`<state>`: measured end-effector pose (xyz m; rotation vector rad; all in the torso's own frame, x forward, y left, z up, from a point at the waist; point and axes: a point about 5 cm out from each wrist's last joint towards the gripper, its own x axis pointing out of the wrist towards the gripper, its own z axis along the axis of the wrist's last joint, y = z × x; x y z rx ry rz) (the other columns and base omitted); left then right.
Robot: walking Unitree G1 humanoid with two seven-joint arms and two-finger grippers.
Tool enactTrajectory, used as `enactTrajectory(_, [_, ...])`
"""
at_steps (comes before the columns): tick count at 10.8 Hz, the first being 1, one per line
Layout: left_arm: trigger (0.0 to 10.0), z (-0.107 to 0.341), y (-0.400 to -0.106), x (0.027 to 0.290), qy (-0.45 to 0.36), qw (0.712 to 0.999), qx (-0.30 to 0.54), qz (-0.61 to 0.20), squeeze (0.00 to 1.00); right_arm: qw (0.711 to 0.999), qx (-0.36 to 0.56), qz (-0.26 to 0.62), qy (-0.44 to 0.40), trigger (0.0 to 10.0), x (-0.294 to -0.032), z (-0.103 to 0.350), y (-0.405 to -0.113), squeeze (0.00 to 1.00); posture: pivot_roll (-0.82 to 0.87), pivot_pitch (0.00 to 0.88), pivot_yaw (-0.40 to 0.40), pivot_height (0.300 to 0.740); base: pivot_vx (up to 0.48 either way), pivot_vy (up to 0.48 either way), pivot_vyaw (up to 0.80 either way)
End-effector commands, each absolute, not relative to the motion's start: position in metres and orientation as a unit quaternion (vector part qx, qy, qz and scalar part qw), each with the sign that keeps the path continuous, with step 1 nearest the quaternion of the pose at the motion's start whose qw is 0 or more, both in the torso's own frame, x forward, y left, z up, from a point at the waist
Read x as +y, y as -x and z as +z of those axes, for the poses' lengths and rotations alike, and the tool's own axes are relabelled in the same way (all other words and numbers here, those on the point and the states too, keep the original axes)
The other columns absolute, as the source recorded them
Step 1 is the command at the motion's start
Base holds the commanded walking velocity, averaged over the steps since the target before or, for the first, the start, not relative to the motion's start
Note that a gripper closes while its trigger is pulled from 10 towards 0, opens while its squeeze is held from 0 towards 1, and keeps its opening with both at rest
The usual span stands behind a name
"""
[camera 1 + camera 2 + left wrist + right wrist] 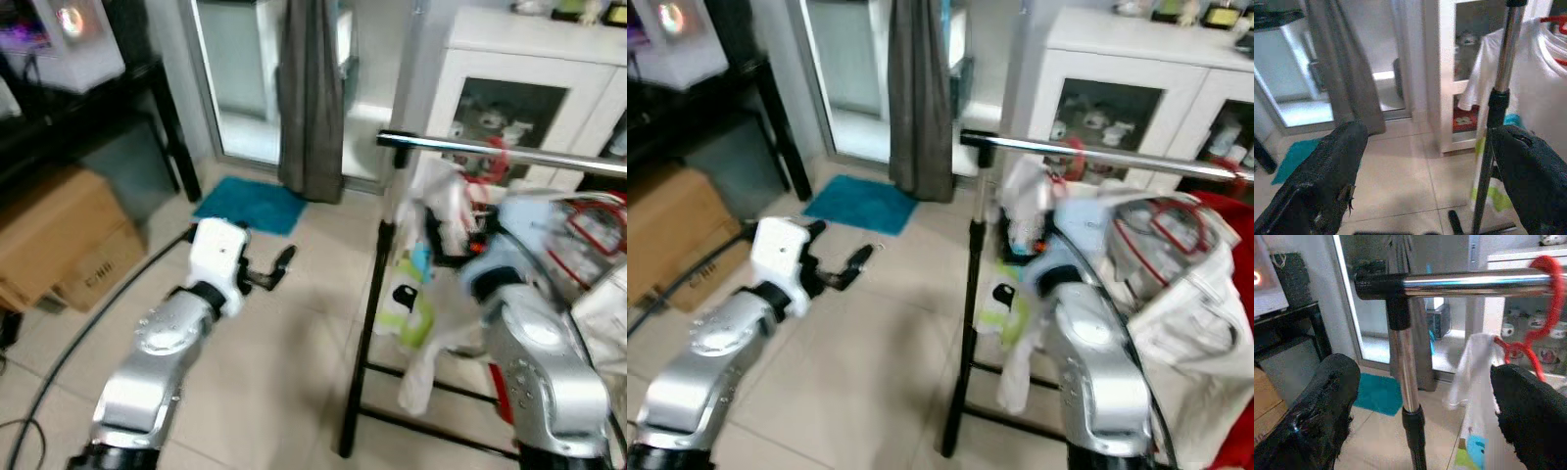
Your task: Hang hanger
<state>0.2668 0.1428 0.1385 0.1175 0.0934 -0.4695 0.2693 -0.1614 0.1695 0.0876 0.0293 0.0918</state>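
A: nearest first. left hand (282, 264) out over the tiled floor (284, 382), fingers (1327, 171) spread wide, nothing between them. right hand (1420, 382) is up by the clothes rack (370, 323), fingers (1528, 406) also wide apart, empty

B: hanger?

A: red hanger (1542, 308), thin, looks plastic-coated. Its hook is curled over the chrome rail (1474, 283), so it's on the rack, near the end by the black corner joint (1393, 289). white shirt (1474, 367) droops from it, some green and blue print low down

B: hand touching it?

A: no. In the right wrist view the hanger sits above the right one of the two fingers but further off, clear of both

B: other stuff on the rail?

A: more white garments (1185, 294) with red trim bunched further along, head views blurred there so can't separate them

B: behind?

A: white cabinet (534, 78) with glass doors behind the rack. grey curtain (309, 98) at a glass door, teal mat (250, 206) on the floor in front of it. cardboard box (59, 235) off to the left under a black stand (118, 98)
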Motion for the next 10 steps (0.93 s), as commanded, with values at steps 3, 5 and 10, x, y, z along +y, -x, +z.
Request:
enactTrajectory(3, [10.0, 0.148, -0.269, 0.127, -0.069, 0.950, 0.016, -0.306, 0.00, 0.998, 0.063, 0.022, -0.011, 10.0, -0.185, 0.174, -0.281, 1.00, -0.04, 0.000, 0.011, 0.740, 0.000, 0.000, 0.00])
enactTrajectory(5, [10.0, 0.153, -0.272, 0.125, -0.068, 0.929, 0.019, -0.364, 0.00, 0.995, 0.102, 0.009, 0.021, 10.0, -0.204, 0.174, -0.292, 1.00, -0.04, 0.000, 0.002, 0.740, 0.000, 0.000, 0.00])
enactTrajectory(10, [10.0, 0.157, -0.256, 0.118, -0.095, 0.844, 0.055, -0.524, 0.00, 0.988, 0.138, 0.071, 0.024, 10.0, -0.237, 0.195, -0.338, 0.00, -0.06, 0.000, 0.024, 0.740, 0.000, 0.000, 0.00])
